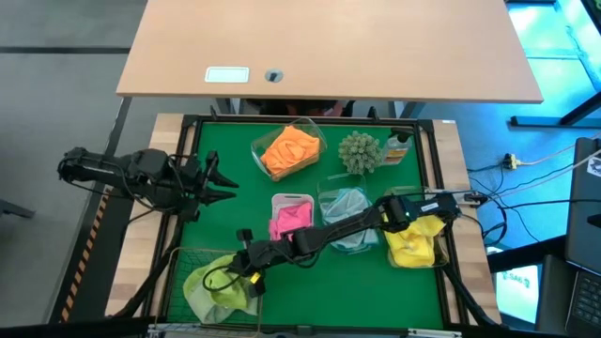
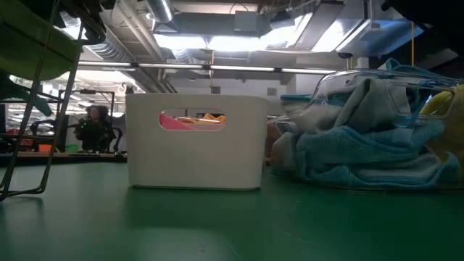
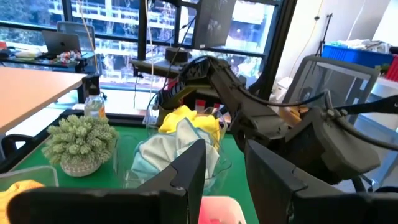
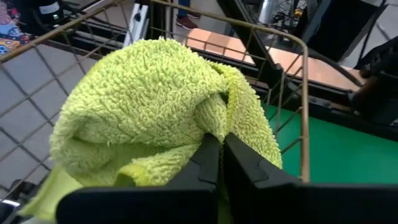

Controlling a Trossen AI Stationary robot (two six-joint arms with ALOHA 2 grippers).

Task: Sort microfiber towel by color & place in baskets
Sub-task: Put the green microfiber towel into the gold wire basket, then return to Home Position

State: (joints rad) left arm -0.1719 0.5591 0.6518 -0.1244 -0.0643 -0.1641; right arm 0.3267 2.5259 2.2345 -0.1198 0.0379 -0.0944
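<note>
The right gripper [image 1: 246, 267] reaches across the green counter [image 1: 235, 160] to the wire-mesh basket [image 1: 178, 258] at the near left corner, its fingers pressed shut on a fold of the lime green towel [image 4: 149, 106], which bunches just ahead of the fingertips and already hangs inside the basket's wire rim. The relation that matters is vertical: the towel sits over the basket's floor (on top of more lime cloth, as the high view shows), so the coming move looks like a simple release, with no sideways travel needed. The right arm is the one at the basket; the left gripper [image 1: 221, 184] waits over the counter's left side, fingers partly apart and empty. Elsewhere the orange towel [image 1: 289, 150], pink towel [image 1: 291, 218], teal-blue towel [image 1: 346, 208] and yellow towel [image 1: 413, 246] lie in their own containers.
</note>
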